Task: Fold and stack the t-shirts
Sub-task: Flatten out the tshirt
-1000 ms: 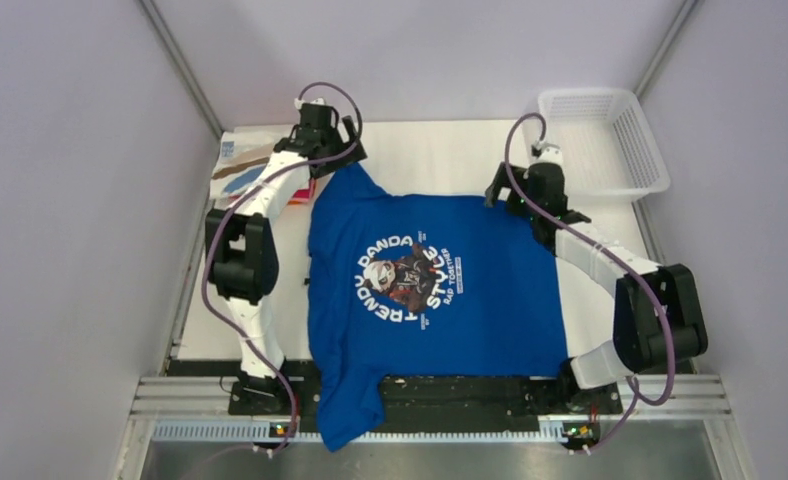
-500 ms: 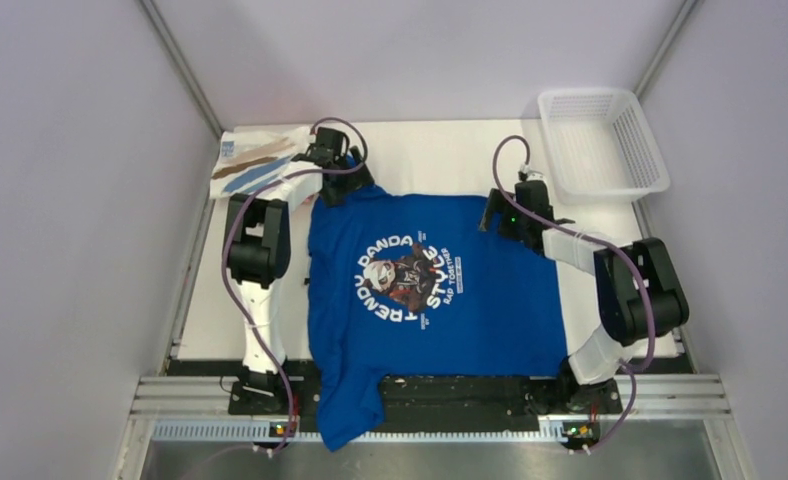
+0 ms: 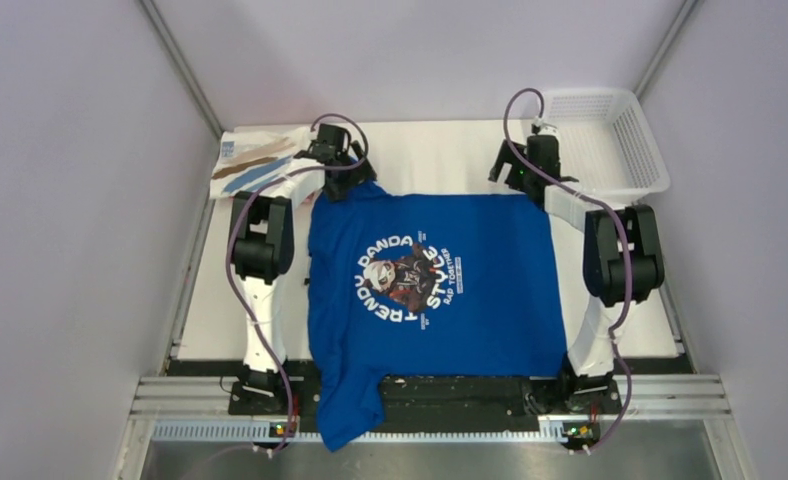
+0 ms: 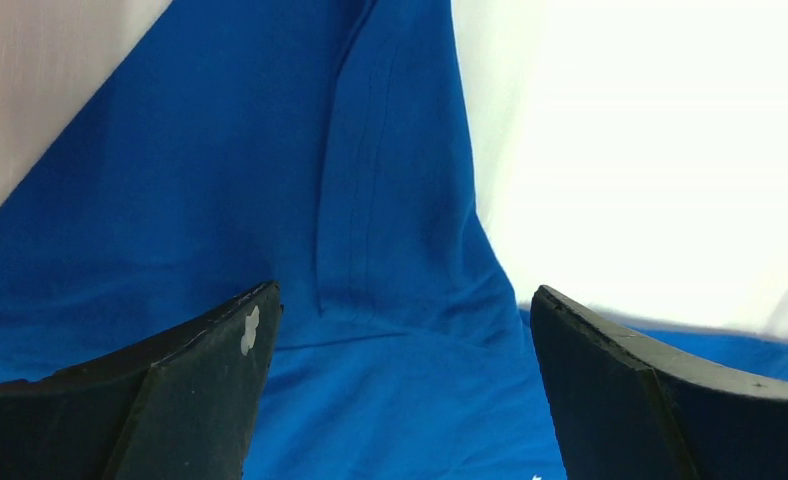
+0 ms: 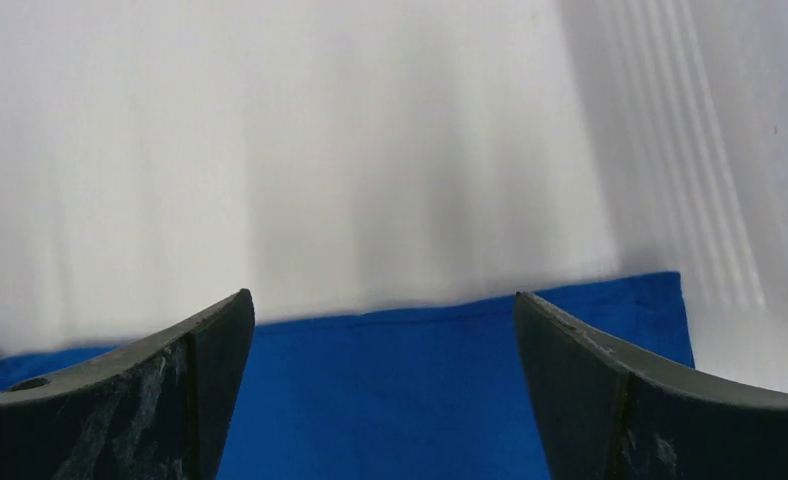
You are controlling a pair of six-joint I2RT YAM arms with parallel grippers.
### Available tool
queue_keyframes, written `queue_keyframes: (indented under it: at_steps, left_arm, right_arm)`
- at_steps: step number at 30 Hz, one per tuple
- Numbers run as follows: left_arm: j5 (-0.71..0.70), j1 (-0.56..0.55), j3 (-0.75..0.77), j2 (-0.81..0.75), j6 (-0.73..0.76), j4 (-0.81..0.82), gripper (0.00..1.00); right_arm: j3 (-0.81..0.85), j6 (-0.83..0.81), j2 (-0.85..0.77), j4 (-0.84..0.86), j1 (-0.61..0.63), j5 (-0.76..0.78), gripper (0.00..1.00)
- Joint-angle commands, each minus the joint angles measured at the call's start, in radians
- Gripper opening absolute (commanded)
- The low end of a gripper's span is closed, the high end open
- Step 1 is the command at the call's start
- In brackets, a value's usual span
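A royal blue t-shirt (image 3: 440, 280) with a round white-lettered panda print lies spread flat on the white table, one sleeve hanging over the near edge. My left gripper (image 3: 342, 180) is open over its far-left sleeve; the left wrist view shows the sleeve seam (image 4: 370, 200) between the jaws. My right gripper (image 3: 520, 180) is open above the far-right corner of the shirt; the right wrist view shows the blue hem (image 5: 450, 390) between the jaws. A folded white shirt with brown and blue streaks (image 3: 255, 160) lies at the far left.
A white plastic mesh basket (image 3: 610, 140) stands at the far right corner, close to the right arm. Grey walls close in the table on both sides. A metal rail (image 3: 430, 395) runs along the near edge.
The right gripper has shifted slightly farther back at the shirt's far-right corner. The left gripper has shifted slightly down onto the far-left sleeve. The shirt's far edge lies as before.
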Motion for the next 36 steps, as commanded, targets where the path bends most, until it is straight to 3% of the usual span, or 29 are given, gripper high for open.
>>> queue_keyframes:
  at_steps: [1,7,13,23,36]
  left_arm:
    - [0.002,0.009,0.067,0.053,-0.033,0.026,0.99]
    - [0.030,0.009,0.081,0.093,-0.076,0.068,0.99]
    - [0.125,0.009,0.070,0.095,-0.128,0.146,0.99]
    - [0.158,0.005,0.000,0.035,-0.200,0.248,0.99]
    - [0.189,-0.041,0.108,0.117,-0.246,0.283,0.99]
  right_arm:
    - [-0.057,-0.021,-0.121,0.016,0.036,-0.066,0.99]
    - [-0.265,-0.030,-0.287,0.031,0.154,-0.085,0.99]
    - [-0.397,0.046,-0.319,0.046,0.195,-0.140,0.99]
    - [-0.403,0.050,-0.311,0.027,0.195,-0.123,0.99]
    - [-0.402,0.045,-0.313,0.015,0.195,-0.096,0.99]
